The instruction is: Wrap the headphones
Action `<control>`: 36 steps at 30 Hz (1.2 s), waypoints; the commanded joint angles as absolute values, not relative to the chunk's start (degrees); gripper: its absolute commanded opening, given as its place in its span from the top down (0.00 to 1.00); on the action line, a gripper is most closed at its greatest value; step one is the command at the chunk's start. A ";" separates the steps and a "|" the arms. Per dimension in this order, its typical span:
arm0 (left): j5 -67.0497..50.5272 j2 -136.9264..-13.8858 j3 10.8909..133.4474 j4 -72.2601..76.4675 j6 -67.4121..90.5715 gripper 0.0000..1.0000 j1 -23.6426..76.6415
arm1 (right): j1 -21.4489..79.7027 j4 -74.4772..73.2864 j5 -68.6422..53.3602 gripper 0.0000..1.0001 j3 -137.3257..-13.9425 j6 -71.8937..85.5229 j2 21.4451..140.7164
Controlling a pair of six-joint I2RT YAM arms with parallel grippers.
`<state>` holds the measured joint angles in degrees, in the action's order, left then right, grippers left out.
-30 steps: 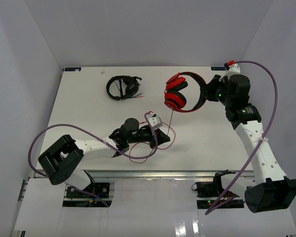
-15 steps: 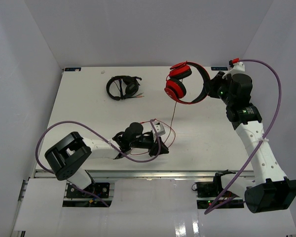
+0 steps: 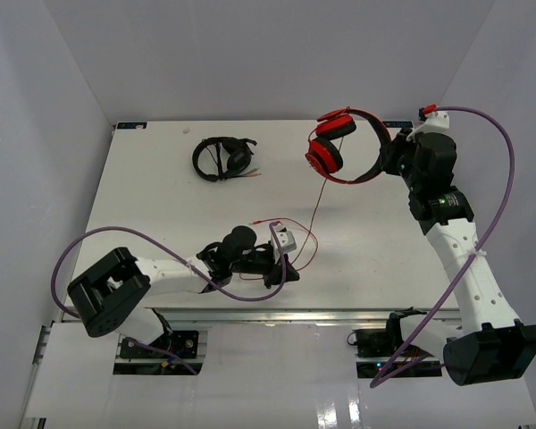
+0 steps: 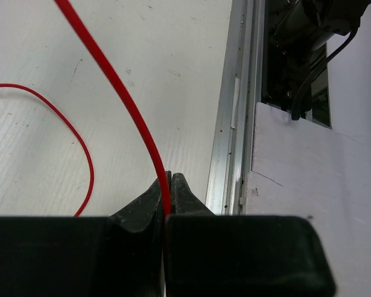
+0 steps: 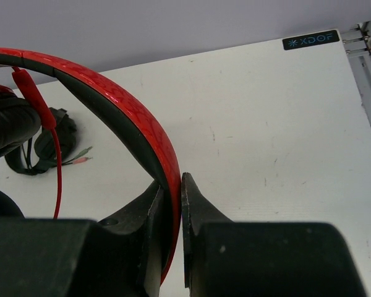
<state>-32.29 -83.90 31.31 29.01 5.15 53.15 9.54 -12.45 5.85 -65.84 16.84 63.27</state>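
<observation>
Far right of counter: headphones (image 3: 344,147) held up by the headband, cups hanging toward centre. They look lifted off the counter (image 3: 161,214), but clearance can't be confirmed.
Right tool (image 3: 389,159): clamped on the headband, one jaw on each side of the red band in the wrist view.
Left tool (image 3: 281,268): near the front edge, pinched shut on the thin red cable (image 3: 317,207), well apart from the headphones.
Cable: drops from a cup to the left tool, with slack loops lying beside it.
Risk, slip: the cable is thin and smooth, so it could slide through the pinch if the arms spread.
Risk, tug: if the slack runs out, the pull goes into the headband. The grip there is narrow, so the band may pivot or drop.
Risk, snag: the loose loops sit close to the left arm's purple hose (image 3: 143,234) and could catch on it.
Risk, mix-up: black headphones (image 3: 221,158) lie far left, well clear for now.
Hidden: the left fingertips are buried under the wrist in the top view.
Cut off: the cups are mostly outside the right wrist view, and the loop runs off the left wrist frame.
Plug end: visible just behind the left tool.
</observation>
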 commanded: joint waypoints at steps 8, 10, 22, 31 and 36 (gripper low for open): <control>-26.09 -79.44 41.91 11.91 -2.48 0.94 59.39 | 18.48 2.44 23.30 0.92 -62.96 1.69 65.95; -24.68 -78.77 45.09 8.50 -4.02 0.95 60.33 | 20.45 6.62 27.02 0.92 -60.69 -2.89 66.05; -8.65 -71.77 57.14 -13.45 -16.90 0.97 60.64 | 27.46 12.76 19.03 0.92 -44.53 -35.01 61.69; 3.70 -72.26 61.07 -12.62 -21.00 1.00 58.05 | 27.69 -9.86 -6.10 0.92 -46.85 -47.26 57.37; 3.53 -73.57 61.74 -10.49 -19.65 1.00 53.95 | 27.74 -14.25 -13.13 0.92 -47.82 -46.85 55.94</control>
